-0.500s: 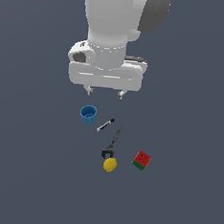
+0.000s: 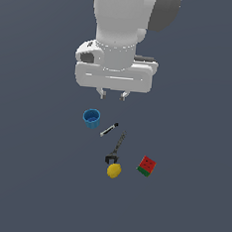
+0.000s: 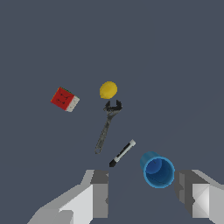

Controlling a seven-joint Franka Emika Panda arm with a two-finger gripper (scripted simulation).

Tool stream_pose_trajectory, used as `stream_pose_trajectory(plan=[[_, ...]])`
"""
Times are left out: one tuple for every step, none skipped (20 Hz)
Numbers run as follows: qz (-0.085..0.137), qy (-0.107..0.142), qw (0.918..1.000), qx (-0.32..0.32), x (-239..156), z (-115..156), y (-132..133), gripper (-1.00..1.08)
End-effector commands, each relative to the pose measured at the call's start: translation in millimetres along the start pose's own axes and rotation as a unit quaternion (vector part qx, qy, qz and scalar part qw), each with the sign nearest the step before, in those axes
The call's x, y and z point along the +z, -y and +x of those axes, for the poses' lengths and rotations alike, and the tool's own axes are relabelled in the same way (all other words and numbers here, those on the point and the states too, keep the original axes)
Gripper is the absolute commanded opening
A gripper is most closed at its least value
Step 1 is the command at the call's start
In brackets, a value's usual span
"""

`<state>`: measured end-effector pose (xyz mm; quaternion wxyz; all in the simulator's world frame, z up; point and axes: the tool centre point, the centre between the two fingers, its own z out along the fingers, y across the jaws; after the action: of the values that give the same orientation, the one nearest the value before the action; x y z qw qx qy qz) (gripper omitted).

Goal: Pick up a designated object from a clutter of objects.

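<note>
The bright blue cup (image 2: 91,118) stands upright and open-topped on the dark floor, at the exterior view's left of the clutter. My gripper (image 2: 113,95) hangs above the floor, just behind the cup and slightly to its right, well clear of it. It is open with nothing between its fingers. In the wrist view the cup (image 3: 158,170) shows between the two grey fingers (image 3: 99,194) of the gripper (image 3: 144,195), nearer the one at the far side of the picture from the marker.
A thin black-and-white marker (image 2: 109,129) lies just right of the cup. Beyond it toward the front lie a dark wrench (image 2: 116,149), a yellow lemon (image 2: 113,170) and a red watermelon-patterned block (image 2: 146,166).
The hand has shifted slightly toward the exterior view's right and its fingertips now sit closer together in that view. None of the objects has moved.
</note>
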<state>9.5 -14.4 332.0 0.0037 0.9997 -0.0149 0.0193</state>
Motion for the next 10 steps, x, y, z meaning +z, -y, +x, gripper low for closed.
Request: stream_pose_trajectory(plan=[[0.001,0.0,1.0,-0.001,0.4,-0.2,-0.2,0.28],[0.001,0.001,1.0,-0.002,0.9,-0.2,-0.3,0.28],[0.002,0.001,1.0,-0.003,1.5,-0.3,-0.5,0.28],[0.003,0.001,1.0,-0.005,2.4,-0.4,-0.9,0.28],[0.004,0.002,1.0,-0.007,3.5,-0.5,-1.4,0.28],[0.006,0.002,0.9999,-0.01,4.7,-0.6,-2.0,0.28],[0.007,0.002,0.9999,-0.013,6.0,-0.7,-2.6,0.28],[0.009,0.003,0.9998,-0.016,7.5,-0.9,-3.2,0.28],[0.011,0.004,0.9997,-0.019,9.1,-1.1,-4.0,0.28],[0.013,0.004,0.9996,-0.023,11.0,-1.3,-4.8,0.28]])
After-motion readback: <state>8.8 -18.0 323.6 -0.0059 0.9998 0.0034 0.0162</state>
